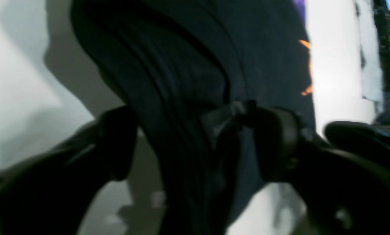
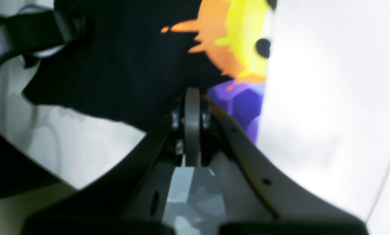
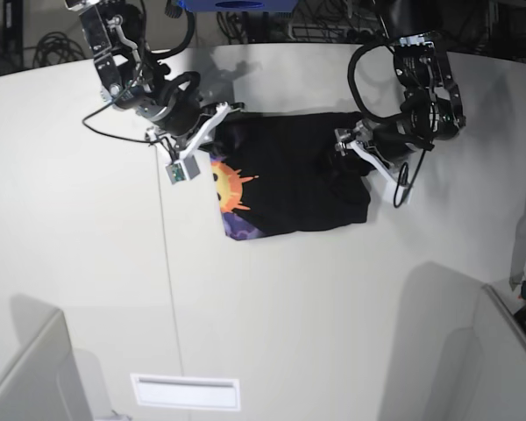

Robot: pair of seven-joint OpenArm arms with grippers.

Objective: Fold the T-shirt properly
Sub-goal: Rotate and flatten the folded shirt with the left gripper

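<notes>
The T-shirt (image 3: pixel 294 180) lies on the white table (image 3: pixel 88 263), a little toward 12 o'clock from the table's middle in the base view, bunched into a rough rectangle. Most of what shows is plain black cloth. The sun-face print (image 3: pixel 231 191) (orange and yellow over purple) sits along the edge at 9 o'clock, with the purple patch at the 7 o'clock corner. Folds and ridges crowd the 3 o'clock side.

The right gripper (image 2: pixel 192 94) meets the shirt at its 10 o'clock corner. Its 2 jaws are pressed together and pinch the cloth edge where black fabric borders the print.

The left gripper (image 1: pixel 195 137) is at the 2 o'clock corner. Its fingers (image 1: pixel 116 143) stand spread, 1 on each side of a thick, ridged bundle of black fabric that runs between them. Blur hides whether either finger touches the cloth.

Beyond the shirt, a pale seam line (image 3: pixel 168 289) crosses the table from 12 toward 6 o'clock, and a flat white rectangular plate (image 3: pixel 186 392) lies near the 6 o'clock edge.
</notes>
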